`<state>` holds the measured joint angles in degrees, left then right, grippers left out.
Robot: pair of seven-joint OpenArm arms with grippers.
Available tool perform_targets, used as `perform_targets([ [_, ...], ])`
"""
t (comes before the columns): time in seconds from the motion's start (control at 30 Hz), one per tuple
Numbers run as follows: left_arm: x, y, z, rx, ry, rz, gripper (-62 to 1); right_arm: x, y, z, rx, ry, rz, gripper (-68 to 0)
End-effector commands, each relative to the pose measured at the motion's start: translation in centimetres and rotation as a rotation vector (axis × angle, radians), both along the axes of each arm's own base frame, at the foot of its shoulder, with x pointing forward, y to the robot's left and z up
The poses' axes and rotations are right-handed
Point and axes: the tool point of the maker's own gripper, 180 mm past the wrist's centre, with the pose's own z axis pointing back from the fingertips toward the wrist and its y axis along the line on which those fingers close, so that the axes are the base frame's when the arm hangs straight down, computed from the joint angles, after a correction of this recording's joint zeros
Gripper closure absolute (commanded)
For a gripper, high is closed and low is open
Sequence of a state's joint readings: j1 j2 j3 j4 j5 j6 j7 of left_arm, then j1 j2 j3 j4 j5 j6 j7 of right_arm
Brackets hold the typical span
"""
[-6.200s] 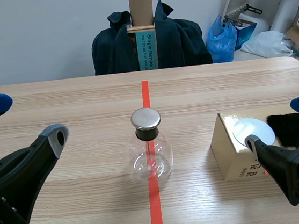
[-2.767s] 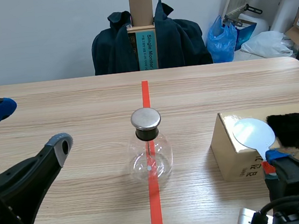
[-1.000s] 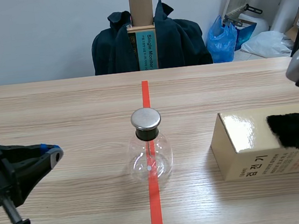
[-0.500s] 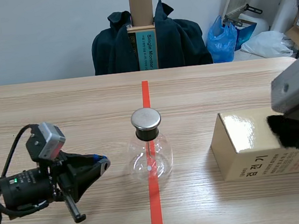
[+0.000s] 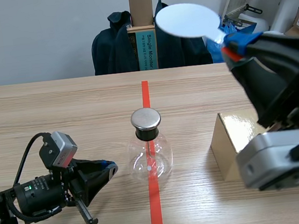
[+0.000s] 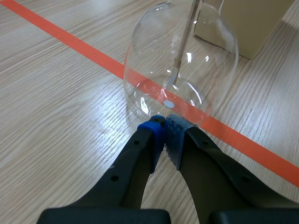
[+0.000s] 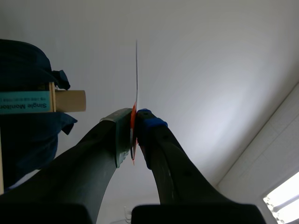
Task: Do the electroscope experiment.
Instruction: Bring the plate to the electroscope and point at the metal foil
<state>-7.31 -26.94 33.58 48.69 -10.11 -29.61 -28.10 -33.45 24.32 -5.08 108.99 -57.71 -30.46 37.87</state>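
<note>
- Right gripper: jaws closed on the red handle of the white disc; held high in the air, above the flask and off toward the box, thin edge toward the wrist camera
- Left gripper: jaws pressed together with nothing between them; tips low on the table at the foot of the flask; touching the glass or just short of it, cannot tell which
- Flask stands upright on the red tape line at mid-table; metal cap on top; thin rod hanging inside
- Step in hand, as judged: bring the disc down to the cap; lower it slowly, flat face toward the cap; grip on the handle only; watch the rod's lower end for any response
- Left tips should brace, not push; round glass would probably slide or tip easily
- Cardboard box sits just beside the flask on the right arm's side, partly hidden under that arm; descent best taken from above rather than across it
- Bare table behind and left of the flask gives room; a coat-draped chair stands beyond the far edge
</note>
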Motion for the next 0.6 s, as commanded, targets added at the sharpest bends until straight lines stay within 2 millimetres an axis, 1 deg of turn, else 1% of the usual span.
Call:
perform_targets([
  [0.0,0.5,-0.6,1.2,-0.038,-0.028,0.001,-2.9,0.5,0.4,0.1,0.029,-0.008,-0.006,-0.7],
  [0.17,0.5,-0.6,1.2,-0.038,-0.028,0.002,-2.9,1.3,1.9,-2.6,0.053,0.058,-0.023,-0.7],
  [0.3,0.5,-0.6,1.2,-0.038,-0.028,0.002,-2.9,1.9,2.7,-5.2,0.049,0.120,-0.034,-0.7],
  [0.4,0.5,-0.6,1.2,-0.038,-0.028,0.002,-2.9,2.2,2.8,-6.9,0.050,0.165,-0.057,-0.7],
  [0.57,0.6,-0.7,1.3,-0.042,-0.029,0.003,-2.9,2.6,2.3,-8.2,0.035,0.192,-0.100,-0.7],
])
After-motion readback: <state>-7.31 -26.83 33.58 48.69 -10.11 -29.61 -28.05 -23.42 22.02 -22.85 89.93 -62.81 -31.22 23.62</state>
